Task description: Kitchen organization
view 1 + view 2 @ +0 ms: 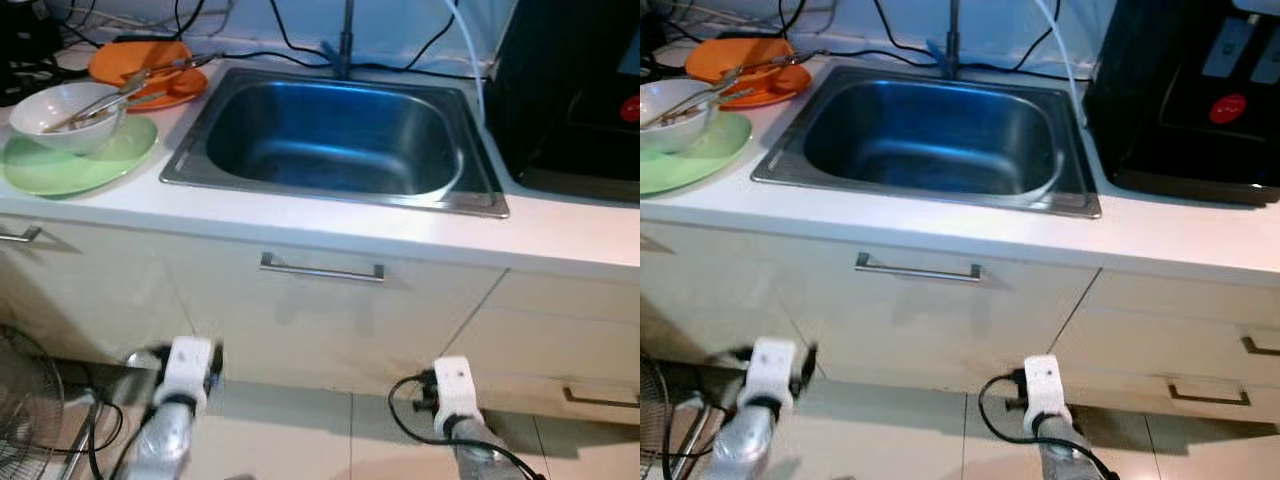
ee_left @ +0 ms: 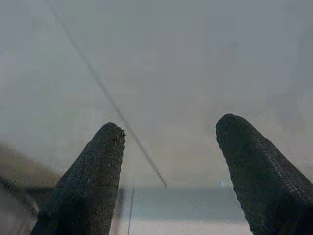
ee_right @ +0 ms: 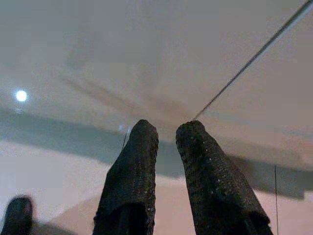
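A white bowl sits on a green plate at the left end of the white counter. Behind them lies an orange plate. Metal tongs rest across the bowl and the orange plate. The steel sink is in the middle and looks bare. Both arms hang low in front of the cabinets, the left arm and the right arm. My left gripper is open over pale floor tiles. My right gripper has its fingers nearly together, holding nothing.
A black appliance with a red button stands on the counter right of the sink. A faucet and black cables run along the back wall. A drawer handle sits below the sink. A wire fan stands on the floor at the left.
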Controlling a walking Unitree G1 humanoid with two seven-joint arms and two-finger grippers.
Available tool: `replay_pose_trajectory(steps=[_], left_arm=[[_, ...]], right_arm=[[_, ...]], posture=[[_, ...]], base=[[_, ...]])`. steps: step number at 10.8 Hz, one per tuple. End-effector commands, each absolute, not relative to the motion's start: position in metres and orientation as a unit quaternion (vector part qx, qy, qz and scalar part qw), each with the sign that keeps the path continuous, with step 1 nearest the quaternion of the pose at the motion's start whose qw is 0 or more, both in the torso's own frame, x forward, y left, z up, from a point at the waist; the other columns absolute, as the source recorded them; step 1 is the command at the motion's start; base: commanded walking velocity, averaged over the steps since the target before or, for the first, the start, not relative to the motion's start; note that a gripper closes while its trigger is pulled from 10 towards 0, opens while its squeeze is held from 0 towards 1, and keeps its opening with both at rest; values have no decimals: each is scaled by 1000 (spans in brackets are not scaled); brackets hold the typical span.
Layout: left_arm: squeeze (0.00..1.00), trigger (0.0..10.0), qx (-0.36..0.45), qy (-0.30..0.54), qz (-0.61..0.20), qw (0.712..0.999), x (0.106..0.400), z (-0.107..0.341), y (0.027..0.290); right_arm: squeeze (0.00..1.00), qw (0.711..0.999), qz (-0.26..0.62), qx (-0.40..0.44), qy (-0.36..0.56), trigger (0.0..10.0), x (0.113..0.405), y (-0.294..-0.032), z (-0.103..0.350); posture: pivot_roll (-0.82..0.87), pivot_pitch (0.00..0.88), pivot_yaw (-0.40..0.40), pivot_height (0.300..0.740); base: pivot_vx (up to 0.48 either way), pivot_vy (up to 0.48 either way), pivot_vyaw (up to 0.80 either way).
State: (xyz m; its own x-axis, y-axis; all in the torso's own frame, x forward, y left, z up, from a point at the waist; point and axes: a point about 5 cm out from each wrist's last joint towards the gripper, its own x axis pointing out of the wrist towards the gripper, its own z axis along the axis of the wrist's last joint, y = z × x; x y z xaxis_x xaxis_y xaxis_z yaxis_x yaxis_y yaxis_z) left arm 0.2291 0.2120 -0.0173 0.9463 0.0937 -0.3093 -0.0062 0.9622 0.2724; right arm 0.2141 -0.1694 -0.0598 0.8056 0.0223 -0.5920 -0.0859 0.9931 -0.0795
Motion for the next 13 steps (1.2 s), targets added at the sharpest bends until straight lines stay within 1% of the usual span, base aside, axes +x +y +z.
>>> replay_pose_trajectory(steps=[1,2,4,5,6,8,9,10,12,13], left_arm=[[0,10000,139,126,30,982,233,-7,214],[0,10000,140,80,31,986,238,11,213],[0,10000,152,28,28,988,240,33,211],[0,10000,149,-2,34,988,238,47,210],[0,10000,162,-27,32,986,232,61,210],[0,10000,166,-41,30,985,229,73,209],[0,10000,172,-70,24,982,233,92,204],[0,10000,171,-101,28,980,241,112,200],[0,10000,171,-134,25,976,250,131,196],[0,10000,170,-150,21,974,253,143,193]], right_arm=[[0,954,17,-47,297,10000,212,-173,-59],[0,960,19,-36,277,10000,213,-172,-56],[0,967,20,-35,253,10000,213,-171,-53],[0,969,24,-43,241,10000,212,-171,-52],[0,973,26,-64,222,10000,213,-172,-49],[0,976,16,-72,206,10000,212,-174,-47],[0,997,7,-69,30,10000,255,-198,22],[0,992,14,-64,-109,10000,271,-201,95],[0,986,12,-66,-154,10000,278,-199,120],[0,983,9,-58,-175,10000,280,-197,141]], posture=[[8,45,-35,740],[4,42,-34,740],[-7,35,-31,740],[-16,32,-35,740],[-17,31,-37,740],[-17,28,-41,740],[-14,24,-42,740],[-10,19,-43,740],[-8,14,-42,740],[-11,12,-41,740]], base=[[0,0,0],[0,0,0],[0,0,0],[0,0,0],[0,0,0],[0,0,0],[0,0,0],[0,0,0],[0,0,0],[0,0,0]])
